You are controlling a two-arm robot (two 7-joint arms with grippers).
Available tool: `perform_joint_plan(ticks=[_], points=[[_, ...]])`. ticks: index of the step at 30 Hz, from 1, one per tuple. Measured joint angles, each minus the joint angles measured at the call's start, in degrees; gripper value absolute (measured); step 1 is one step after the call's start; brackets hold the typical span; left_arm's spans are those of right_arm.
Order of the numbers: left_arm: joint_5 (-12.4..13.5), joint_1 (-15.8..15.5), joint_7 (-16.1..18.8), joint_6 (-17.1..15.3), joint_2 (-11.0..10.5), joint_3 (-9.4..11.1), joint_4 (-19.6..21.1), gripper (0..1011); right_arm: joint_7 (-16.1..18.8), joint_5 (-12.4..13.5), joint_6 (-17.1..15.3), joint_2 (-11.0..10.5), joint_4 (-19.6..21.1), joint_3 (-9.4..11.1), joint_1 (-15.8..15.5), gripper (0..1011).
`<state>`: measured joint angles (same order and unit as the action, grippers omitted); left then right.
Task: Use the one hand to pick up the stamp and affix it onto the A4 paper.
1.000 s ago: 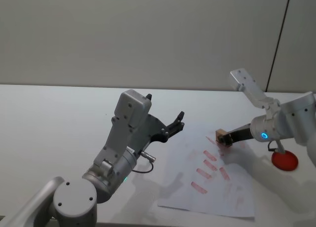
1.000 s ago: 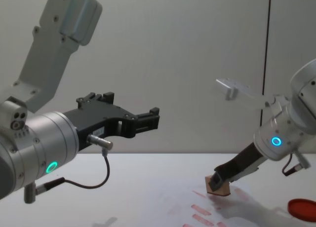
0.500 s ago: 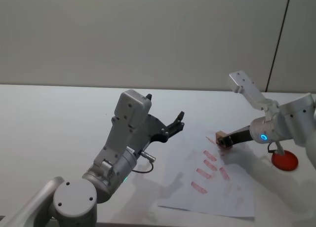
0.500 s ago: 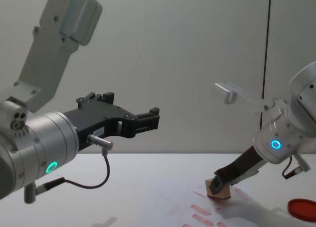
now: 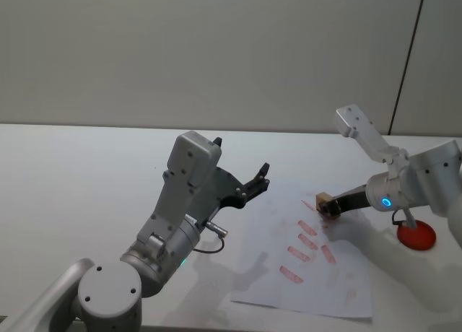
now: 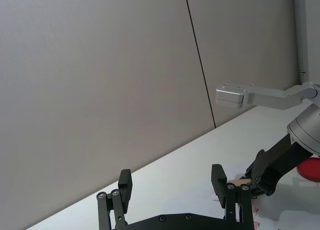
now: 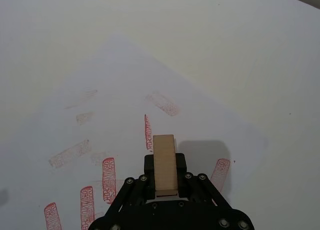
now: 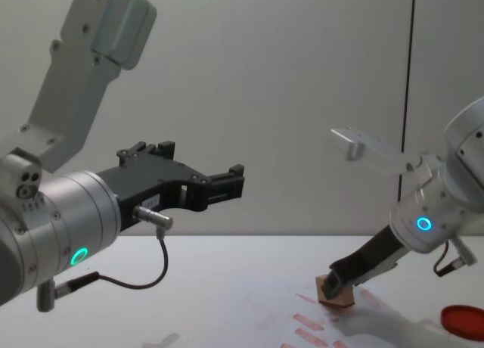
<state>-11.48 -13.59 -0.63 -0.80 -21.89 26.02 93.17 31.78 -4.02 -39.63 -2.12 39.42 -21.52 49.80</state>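
Observation:
My right gripper [image 5: 330, 207] [image 8: 336, 286] [image 7: 165, 177] is shut on the stamp [image 5: 325, 200] [image 8: 333, 293] [image 7: 164, 162], a small tan wooden block, and holds it low over the far right part of the A4 paper [image 5: 289, 231] [image 7: 90, 115]. Whether the block touches the sheet I cannot tell. Several red-pink stamp marks [image 5: 297, 254] lie on the sheet near the block. My left gripper [image 5: 254, 184] [image 8: 219, 185] [image 6: 172, 187] hangs open in the air left of the paper, holding nothing.
A flat red round ink pad [image 5: 416, 234] [image 8: 463, 320] sits on the white table [image 5: 79, 173] right of the paper, in front of the right arm. A grey wall backs the table.
The right gripper has lowered the stamp a little toward the paper. The left arm has stayed still.

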Motion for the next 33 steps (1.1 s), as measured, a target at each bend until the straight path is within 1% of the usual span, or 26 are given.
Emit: perform_joint_plan(ticks=[19, 26, 33], points=[[0.0, 0.0, 0.0, 0.0, 0.0, 0.0, 0.0, 1002, -1.1, 1.5, -1.3, -1.1, 3.6, 0.0, -3.0, 217], [0.0, 0.0, 0.0, 0.0, 0.0, 0.0, 0.0, 1002, -1.4, 2.1, -1.2, -1.5, 4.9, 0.0, -4.2, 217], [0.0, 0.0, 0.0, 0.0, 0.0, 0.0, 0.0, 1002, -1.7, 2.7, -0.6, -1.9, 5.9, -0.1, -5.4, 217]])
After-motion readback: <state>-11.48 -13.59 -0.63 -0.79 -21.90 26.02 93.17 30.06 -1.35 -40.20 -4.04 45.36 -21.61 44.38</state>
